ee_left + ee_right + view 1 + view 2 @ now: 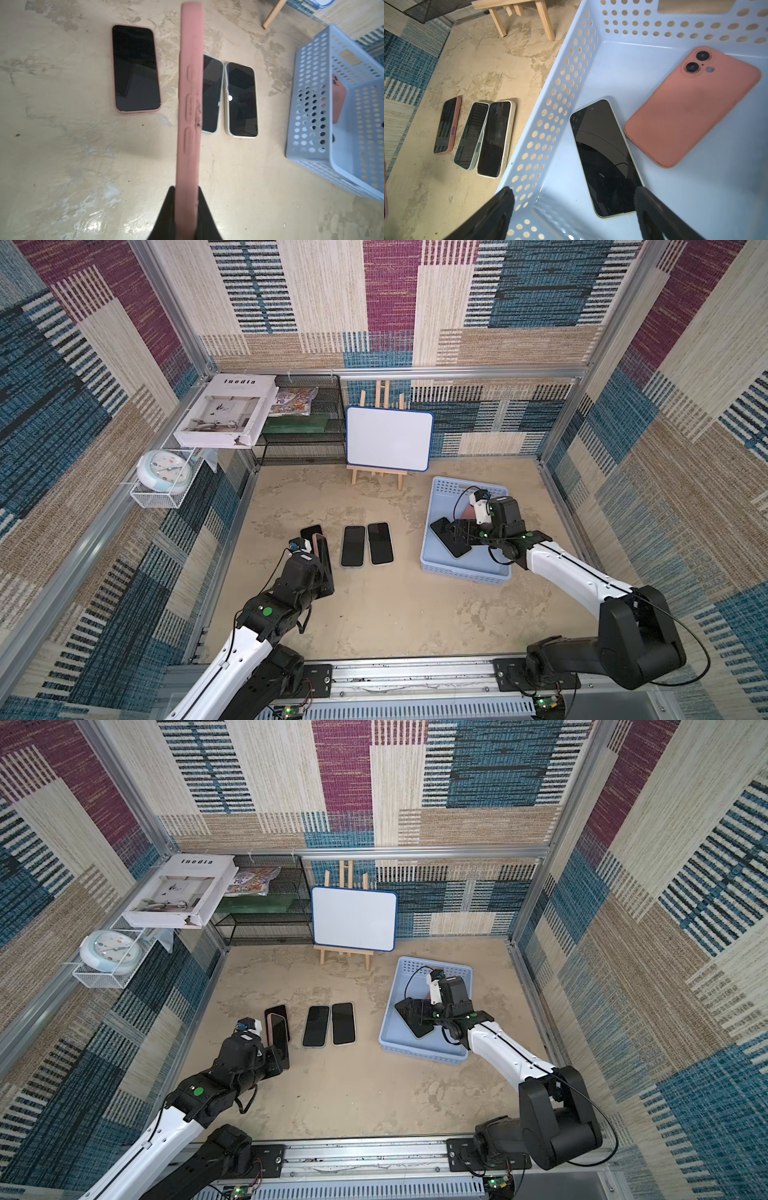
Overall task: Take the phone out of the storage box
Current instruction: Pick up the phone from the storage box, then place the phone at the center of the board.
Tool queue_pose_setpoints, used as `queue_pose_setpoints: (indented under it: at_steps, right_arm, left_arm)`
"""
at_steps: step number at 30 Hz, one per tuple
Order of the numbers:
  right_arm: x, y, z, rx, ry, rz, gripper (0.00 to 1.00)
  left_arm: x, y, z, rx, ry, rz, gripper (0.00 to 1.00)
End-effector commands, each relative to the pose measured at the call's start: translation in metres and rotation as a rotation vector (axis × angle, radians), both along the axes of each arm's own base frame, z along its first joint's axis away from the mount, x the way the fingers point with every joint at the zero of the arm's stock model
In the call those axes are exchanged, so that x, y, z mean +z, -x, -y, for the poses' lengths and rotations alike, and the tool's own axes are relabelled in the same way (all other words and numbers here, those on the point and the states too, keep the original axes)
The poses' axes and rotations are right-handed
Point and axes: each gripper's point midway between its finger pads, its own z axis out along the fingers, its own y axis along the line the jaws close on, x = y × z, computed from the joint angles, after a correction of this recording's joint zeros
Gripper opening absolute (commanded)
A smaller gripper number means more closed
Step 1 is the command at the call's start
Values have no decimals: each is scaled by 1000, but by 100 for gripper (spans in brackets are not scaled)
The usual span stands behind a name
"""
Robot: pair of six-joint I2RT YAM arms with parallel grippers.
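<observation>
Pink silicone fills my left gripper [186,193], whose jaws are clamped on a pink-cased phone [190,93] held edge-up above the table [62,166]. My right gripper [573,192] hangs with jaws wide apart over the storage box [560,93]. Inside it lie a pale-cased phone [606,158], screen up, and a salmon phone [691,108], face down, just beside it. Three more phones [353,546] lie on the table.

Only one word reads — "Inedia" — on the cover of the white book [226,410].
</observation>
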Motion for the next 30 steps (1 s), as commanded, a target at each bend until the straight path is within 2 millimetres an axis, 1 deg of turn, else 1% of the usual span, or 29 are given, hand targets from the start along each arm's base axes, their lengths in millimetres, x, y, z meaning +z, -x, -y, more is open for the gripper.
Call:
queue_pose_setpoints:
  at_steps: [1, 5, 9, 12, 14, 17, 20, 22, 26, 30]
  right_arm:
    - [6, 1, -6, 36, -21, 16, 95]
    - [9, 4, -2, 35, -19, 28, 95]
    - [11, 5, 5, 25, -28, 35, 93]
    - [13, 5, 8, 23, -40, 37, 92]
    - [13, 6, 9, 23, -44, 34, 92]
    - [11, 6, 9, 22, -50, 27, 92]
    - [11, 5, 10, 25, -56, 25, 92]
    - [11, 6, 9, 29, -62, 24, 92]
    - [11, 5, 6, 42, -73, 17, 91]
    - [9, 6, 5, 49, -79, 10, 91]
  left_arm:
    - [2, -7, -4, 5, 14, 15, 0]
    - [2, -24, -20, 72, 58, 23, 0]
    - [-2, -48, -36, 114, 127, 27, 0]
    - [2, -65, -49, 94, 106, 60, 0]
    - [5, -71, -61, 108, 106, 71, 0]
    - [6, -76, -79, 146, 99, 118, 0]
    - [11, -79, -91, 172, 29, 209, 0]
    - [14, -77, -101, 211, -15, 236, 0]
    - [14, -79, -115, 249, -53, 234, 1]
    - [7, -86, -125, 261, -88, 189, 7]
